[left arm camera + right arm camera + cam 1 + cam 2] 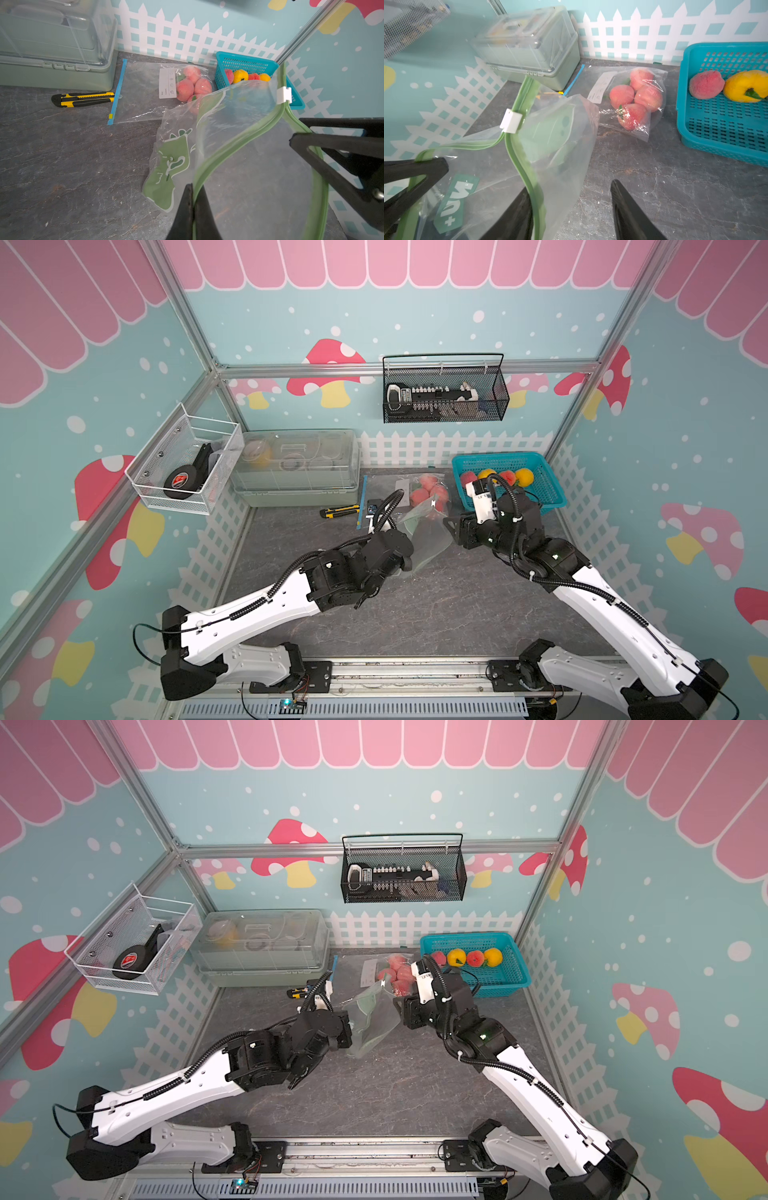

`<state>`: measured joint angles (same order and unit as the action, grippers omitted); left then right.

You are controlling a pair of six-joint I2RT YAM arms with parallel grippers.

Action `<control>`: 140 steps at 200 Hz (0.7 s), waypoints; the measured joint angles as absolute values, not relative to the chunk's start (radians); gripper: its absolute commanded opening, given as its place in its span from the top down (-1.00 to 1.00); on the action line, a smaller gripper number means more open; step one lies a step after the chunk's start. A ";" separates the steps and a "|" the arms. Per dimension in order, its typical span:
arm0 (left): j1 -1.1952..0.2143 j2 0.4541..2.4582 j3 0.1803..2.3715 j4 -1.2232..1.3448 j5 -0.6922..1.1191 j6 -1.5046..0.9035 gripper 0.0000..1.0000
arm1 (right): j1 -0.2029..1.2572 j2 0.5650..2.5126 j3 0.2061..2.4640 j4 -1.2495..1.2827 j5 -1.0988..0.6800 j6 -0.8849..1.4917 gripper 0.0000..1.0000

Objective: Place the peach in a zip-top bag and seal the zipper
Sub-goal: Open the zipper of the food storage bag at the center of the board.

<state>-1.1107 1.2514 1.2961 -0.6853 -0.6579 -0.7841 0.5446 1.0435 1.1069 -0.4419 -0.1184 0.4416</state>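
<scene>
Left gripper (195, 193) pinches bag (239, 124) rim; right gripper (570, 187) stands wide, empty. Hold the mouth high; clear the zipper (517, 164), then take a peach (706, 84) from the basket (680, 93).

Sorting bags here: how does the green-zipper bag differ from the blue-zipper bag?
The green-zipper bag is empty; the blue-zipper bag holds peaches. The green-zipper bag hangs pinched in the left gripper, mouth open; the blue-zipper bag lies flat on the table. Both are clear plastic.
</scene>
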 measured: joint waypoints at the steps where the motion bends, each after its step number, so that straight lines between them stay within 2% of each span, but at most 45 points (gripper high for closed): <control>1: -1.111 1.251 1.298 -0.686 -0.657 -0.783 1.00 | 0.543 1.043 1.107 -0.441 -0.121 0.441 -0.20; 52: -1.110 1.266 1.340 -0.720 -0.659 -0.766 1.00 | 0.465 1.044 1.107 -0.403 -0.286 0.399 -0.26; 104: -1.109 1.309 1.361 -0.775 -0.661 -0.758 1.00 | 0.458 1.085 1.108 -0.372 -0.536 0.344 -0.29; 140: -1.108 1.311 1.385 -0.799 -0.664 -0.756 1.00 | 0.458 1.083 1.108 -0.363 -0.495 0.337 -0.29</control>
